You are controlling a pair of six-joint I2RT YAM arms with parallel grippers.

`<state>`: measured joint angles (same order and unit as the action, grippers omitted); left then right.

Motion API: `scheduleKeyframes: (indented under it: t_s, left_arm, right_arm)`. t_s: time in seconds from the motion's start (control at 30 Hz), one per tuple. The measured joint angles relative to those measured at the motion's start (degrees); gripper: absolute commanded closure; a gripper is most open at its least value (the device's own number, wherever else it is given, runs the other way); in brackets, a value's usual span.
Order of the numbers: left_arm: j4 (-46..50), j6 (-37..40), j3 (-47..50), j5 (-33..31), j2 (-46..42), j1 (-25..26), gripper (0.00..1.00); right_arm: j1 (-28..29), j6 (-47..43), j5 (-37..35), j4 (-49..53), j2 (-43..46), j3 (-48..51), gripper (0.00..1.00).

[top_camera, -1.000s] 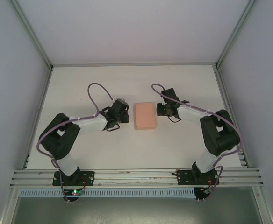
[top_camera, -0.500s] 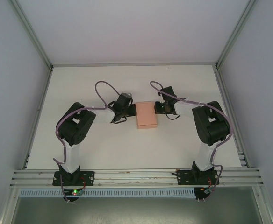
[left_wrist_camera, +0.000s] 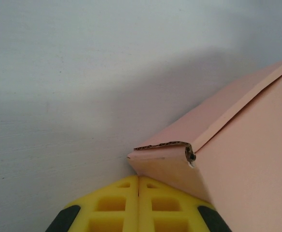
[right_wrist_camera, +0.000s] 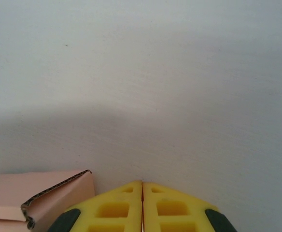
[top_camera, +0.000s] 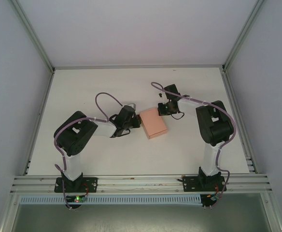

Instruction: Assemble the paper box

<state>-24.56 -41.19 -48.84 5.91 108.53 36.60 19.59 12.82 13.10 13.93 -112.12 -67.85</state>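
Observation:
The paper box [top_camera: 153,123] is a closed salmon-pink box lying on the white table, turned at an angle. My left gripper [top_camera: 135,122] is shut and empty, its tips against the box's left side. In the left wrist view a box corner [left_wrist_camera: 172,154] sits just above the closed yellow fingers [left_wrist_camera: 117,208]. My right gripper [top_camera: 161,109] is shut and empty at the box's far right corner. In the right wrist view the box's corner [right_wrist_camera: 54,195] lies left of the yellow fingers [right_wrist_camera: 170,208], which press on the table.
The white table [top_camera: 131,87] is walled by grey panels on the left, back and right. A metal rail [top_camera: 141,182] runs along the near edge above both arm bases.
The box has rotated, its near end swinging right. The left gripper has pushed in against its left side; the right gripper has moved up to its far right corner. Both closed fully.

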Motion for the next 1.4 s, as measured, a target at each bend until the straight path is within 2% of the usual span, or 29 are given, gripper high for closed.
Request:
scheduleKeyframes:
  t_s: [0.27, 0.53, 0.7, 0.73, 0.77, 0.83, 0.87, 0.9, 0.93, 0.97, 1.07, 1.17, 1.3, 1.4]
  left_arm:
    - [-4.1, -0.5, 3.0, -2.5, -0.7, 1.2, 0.99]
    - [-2.2, 0.7, 6.4, -6.8, -7.7, 2.4, 0.91]
    - [3.9, 3.3, 6.4, -12.7, -13.4, 2.4, 0.83]
    - [5.5, 3.9, 6.5, -14.1, -14.9, 2.4, 0.75]
    - [6.9, 4.4, 6.7, -15.3, -16.5, 2.4, 0.61]
    - [10.4, 6.0, 7.6, -18.1, -20.9, 2.4, 0.44]
    - [12.5, 6.6, 7.9, -19.6, -23.4, 2.4, 0.27]
    - [15.5, 7.8, 7.9, -21.5, -26.7, 2.3, 0.06]
    - [17.7, 8.5, 7.9, -23.1, -29.3, 2.0, 0.0]
    - [20.4, 9.3, 7.7, -25.0, -32.2, 1.4, 0.0]
    - [26.4, 11.5, 7.4, -31.4, -39.6, -2.5, 0.0]
    - [28.9, 13.5, 7.8, -35.1, -44.4, -10.2, 0.0]
    - [25.9, 17.5, 13.0, -36.9, -47.0, -22.4, 0.0]
    - [19.0, 21.9, 19.8, -37.2, -44.0, -28.1, 0.0]
  right_arm:
    - [0.1, -2.7, -0.2, 5.2, -2.1, -4.4, 0.92]
    - [0.0, -3.0, -0.6, 6.5, -2.8, -5.9, 0.89]
    - [0.0, -2.2, -1.3, 6.8, -3.2, -7.0, 0.78]
    - [0.0, -2.2, -1.6, 6.4, -3.3, -7.3, 0.73]
    - [0.0, -2.2, -2.2, 5.6, -3.3, -7.6, 0.65]
    - [-0.3, -2.1, -3.5, 4.0, -3.2, -8.5, 0.46]
    - [-0.9, -2.3, -4.3, 3.3, -2.8, -8.8, 0.32]
    - [-1.8, -2.3, -5.4, 2.8, -1.9, -8.9, 0.02]
    - [-2.8, -2.3, -6.4, 2.8, -0.8, -8.9, 0.02]
    - [-4.1, -2.3, -7.6, 2.8, 1.0, -8.9, 0.02]
    - [-8.2, -2.6, -10.9, 0.8, 9.2, -7.0, 0.01]
    - [-11.8, -3.5, -13.1, -4.7, 20.9, 0.0, 0.01]
    - [-13.7, -6.6, -14.8, -17.6, 35.7, 16.6, 0.01]
    - [-14.3, -8.7, -15.2, -30.7, 40.5, 31.8, 0.02]
